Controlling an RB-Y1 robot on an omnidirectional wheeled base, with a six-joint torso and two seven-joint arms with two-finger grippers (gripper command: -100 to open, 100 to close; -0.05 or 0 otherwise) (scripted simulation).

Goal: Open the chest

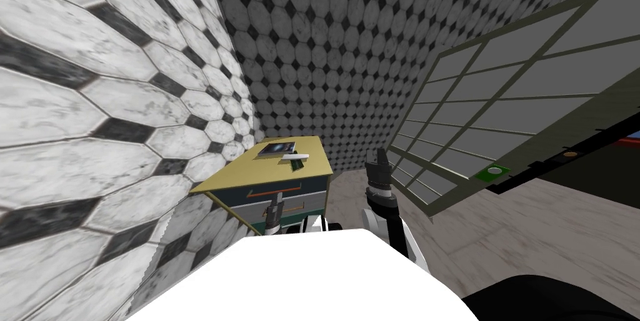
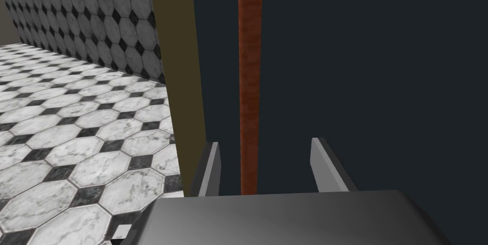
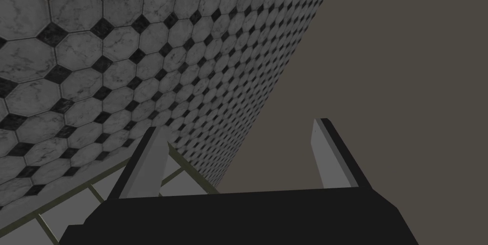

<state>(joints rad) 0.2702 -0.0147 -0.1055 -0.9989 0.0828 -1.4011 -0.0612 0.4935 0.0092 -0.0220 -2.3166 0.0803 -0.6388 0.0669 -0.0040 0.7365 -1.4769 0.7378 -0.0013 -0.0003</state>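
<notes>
**Left gripper** [image 2: 267, 142], at the front of the chest. Its jaws are spread and grip nothing. The orange-brown handle [image 2: 249, 66] passes between them, closer to one finger than the other; whether either blade touches it cannot be told. Behind the handle lies the dark drawer front [image 2: 362, 75], and beside that the chest's olive top edge [image 2: 178, 89], with tiled wall [image 2: 71, 151] beyond.

**Step in hand (judged):** seating the grip on the handle. To do it well:
- shift sideways until the bar sits midway between the blades
- ease forward so the blades overlap the bar fully
- close the jaws, then pull straight out along the drawer's travel, without twisting

**Chest** [image 1: 262, 177]. It stands in the corner where two tiled walls meet. Its drawer fronts face the robot, so a drawer should slide toward the robot. The handle's long axis runs side to side across the drawer front, and the gripper is rolled so the blades straddle it. A flat dark item [image 1: 277, 148] and a slim pale item [image 1: 295, 157] rest on the yellowish top.

**Right gripper** [image 3: 238, 125]. It is raised beside the chest, its jaws spread and empty.
</notes>
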